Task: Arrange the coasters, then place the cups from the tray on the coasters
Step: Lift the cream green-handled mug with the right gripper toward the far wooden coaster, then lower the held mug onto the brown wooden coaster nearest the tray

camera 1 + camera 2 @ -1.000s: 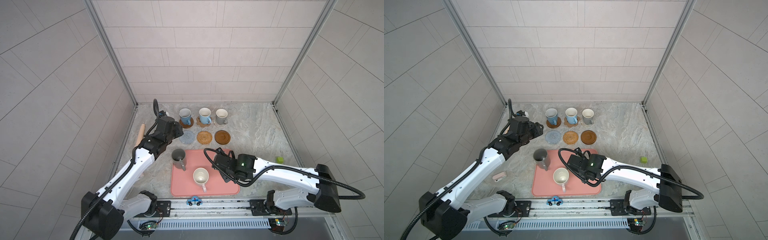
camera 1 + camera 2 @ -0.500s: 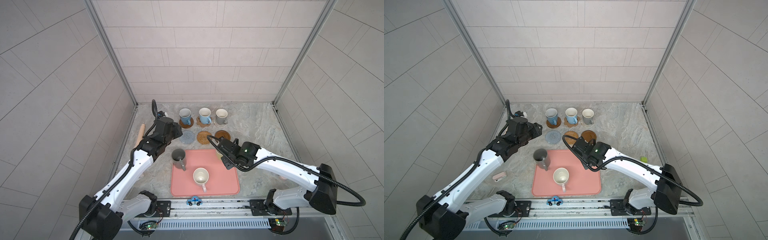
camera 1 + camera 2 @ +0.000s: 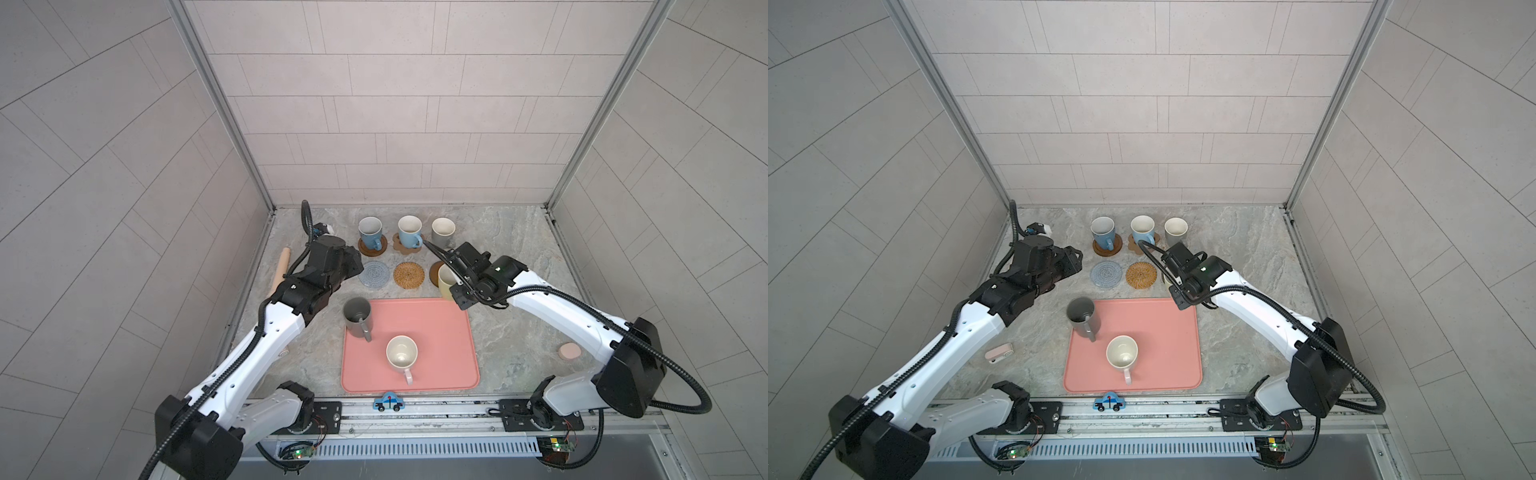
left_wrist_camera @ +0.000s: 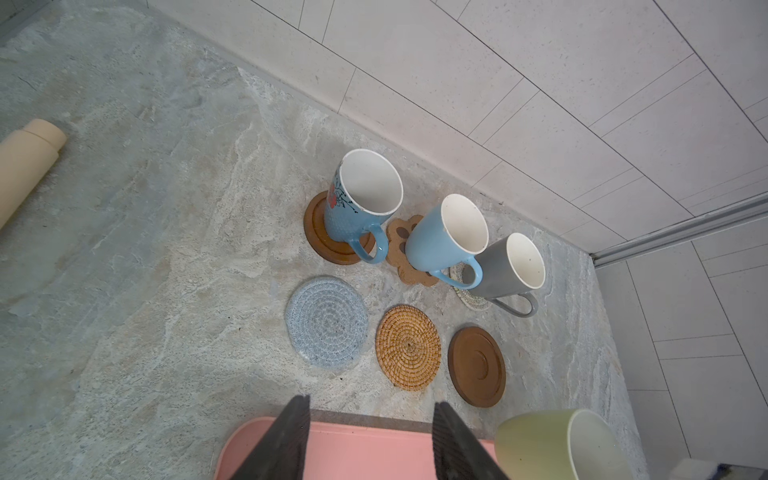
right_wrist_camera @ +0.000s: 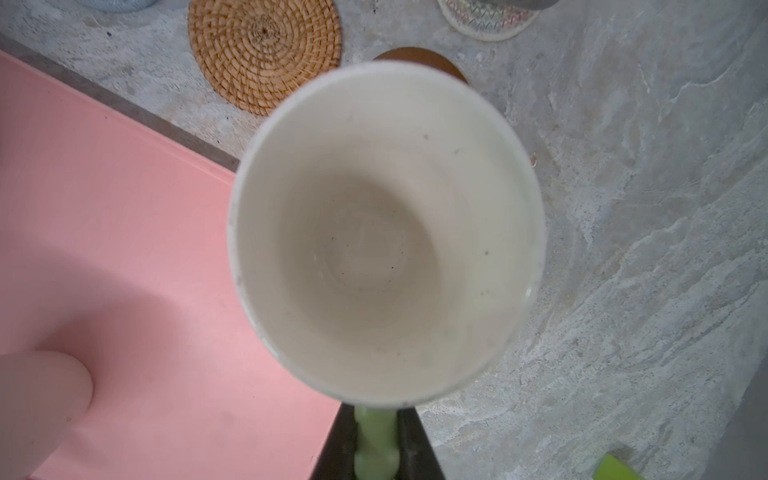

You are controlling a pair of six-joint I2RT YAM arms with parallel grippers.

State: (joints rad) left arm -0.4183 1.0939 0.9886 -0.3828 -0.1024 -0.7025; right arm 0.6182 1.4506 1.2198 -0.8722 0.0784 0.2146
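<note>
Salmon-pink flat tray (image 3: pixel 440 332), nearest. Left gripper (image 4: pixel 371 402) over its far edge, jaws parted, empty. Yellow-green ceramic mug (image 5: pixel 386 232) at far right corner, handle pinched by right gripper (image 5: pixel 376 432), jaws clenched, just short of bare dark brown disc coaster (image 4: pixel 477 365).

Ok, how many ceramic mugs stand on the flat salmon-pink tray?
2: the tall dark grey mug at the far left corner of the tray, the pale pink mug near its middle. None hidden.

The yellow-green mug (image 5: pixel 386 232) looks glazed ceramic, the golden coaster (image 5: pixel 264 54) woven rattan, the tray (image 5: pixel 124 208) smooth matt.
</note>
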